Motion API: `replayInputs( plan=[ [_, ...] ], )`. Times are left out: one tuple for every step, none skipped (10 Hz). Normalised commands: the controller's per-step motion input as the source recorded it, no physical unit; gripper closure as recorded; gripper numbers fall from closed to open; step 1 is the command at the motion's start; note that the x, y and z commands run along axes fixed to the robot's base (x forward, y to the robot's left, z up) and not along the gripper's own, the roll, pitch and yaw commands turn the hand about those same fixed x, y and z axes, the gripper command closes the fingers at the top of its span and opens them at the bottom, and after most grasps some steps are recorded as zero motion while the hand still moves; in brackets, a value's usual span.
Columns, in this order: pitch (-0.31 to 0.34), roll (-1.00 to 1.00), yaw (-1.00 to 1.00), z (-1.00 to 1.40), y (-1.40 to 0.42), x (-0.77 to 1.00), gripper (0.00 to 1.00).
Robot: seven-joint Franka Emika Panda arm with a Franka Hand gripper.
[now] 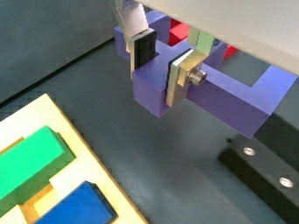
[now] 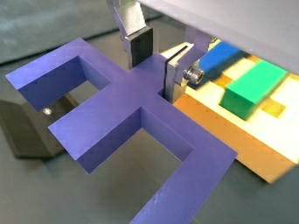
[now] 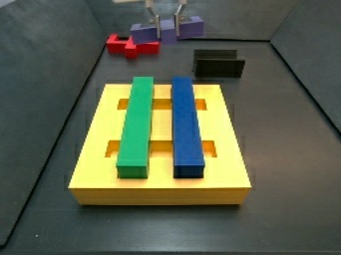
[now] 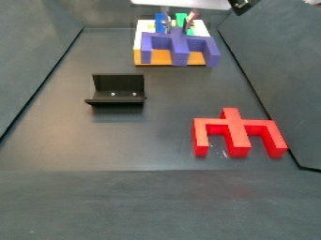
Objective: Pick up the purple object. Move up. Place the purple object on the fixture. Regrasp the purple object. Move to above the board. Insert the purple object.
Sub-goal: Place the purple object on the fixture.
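The purple object (image 1: pixel 222 101) (image 2: pixel 117 114) is a three-pronged comb-shaped piece. It hangs above the dark floor, and my gripper (image 1: pixel 159 77) (image 2: pixel 155 74) is shut on its middle part, one silver finger on each side. In the side views the piece (image 3: pixel 158 32) (image 4: pixel 175 49) and the gripper (image 3: pixel 170 18) (image 4: pixel 175 22) are at the far end of the cell, beyond the yellow board (image 3: pixel 160 184) in one and in front of it in the other. The black fixture (image 3: pixel 220 64) (image 4: pixel 115 91) stands on the floor apart from the piece, and also shows in the wrist views as the fixture (image 1: pixel 263 166) (image 2: pixel 26 131).
The board carries a long green bar (image 3: pixel 136 120) and a long blue bar (image 3: pixel 186 125) side by side. A red comb-shaped block (image 3: pixel 130 43) (image 4: pixel 238 133) lies on the floor. Dark walls close in the floor.
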Motion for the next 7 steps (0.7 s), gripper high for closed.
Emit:
replayInputs(
  plan=[
    [0.000,-0.57,-0.24,0.20,0.35,0.72,1.00],
    [0.000,-0.57,-0.25,0.22,0.33,0.75,1.00],
    [0.000,-0.59,-0.28,0.17,0.26,0.76,1.00],
    [0.031,-0.59,-0.31,0.13,0.21,0.77,1.00],
    [0.080,-0.57,-0.35,0.09,0.15,0.79,1.00],
    [0.111,-0.56,-0.36,0.05,0.12,0.80,1.00],
    [0.169,-0.51,-0.35,0.01,0.11,0.81,1.00]
  ],
)
